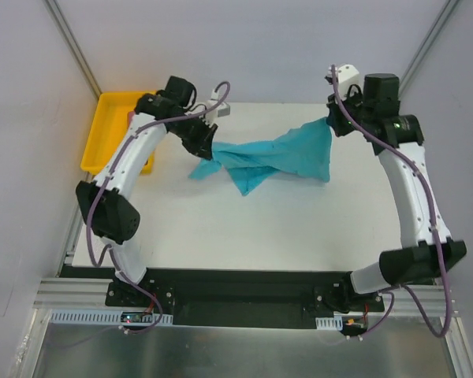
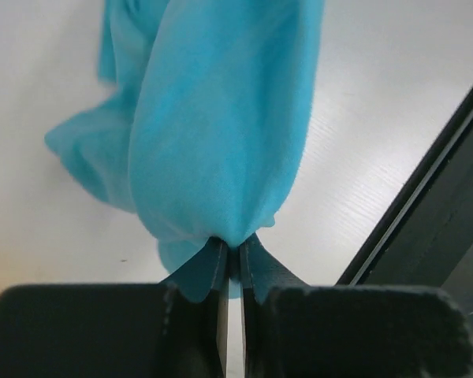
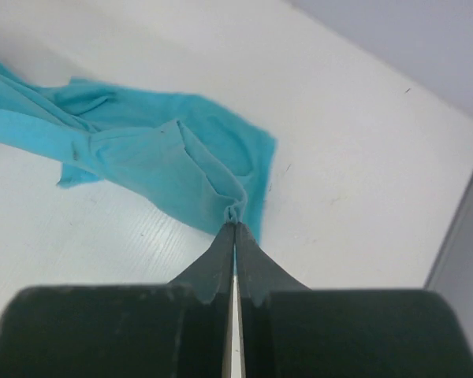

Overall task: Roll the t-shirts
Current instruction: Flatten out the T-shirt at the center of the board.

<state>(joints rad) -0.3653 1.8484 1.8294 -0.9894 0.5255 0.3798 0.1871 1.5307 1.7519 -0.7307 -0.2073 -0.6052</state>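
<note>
Both pairs of jaws, nearest our wrist cameras, are clamped on the turquoise t-shirt point(image 1: 280, 157): left jaws on a bunched end, right jaws on the opposite edge. We hold it stretched between them, middle sagging toward the table point(image 1: 299, 228). To roll well, we should first lay it flat, tension even, wrinkles drawn out.

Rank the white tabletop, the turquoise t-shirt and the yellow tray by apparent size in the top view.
1. white tabletop, by far the largest.
2. turquoise t-shirt and yellow tray look about alike. The left arm hides part of the tray, so I won't rank these two.
</note>
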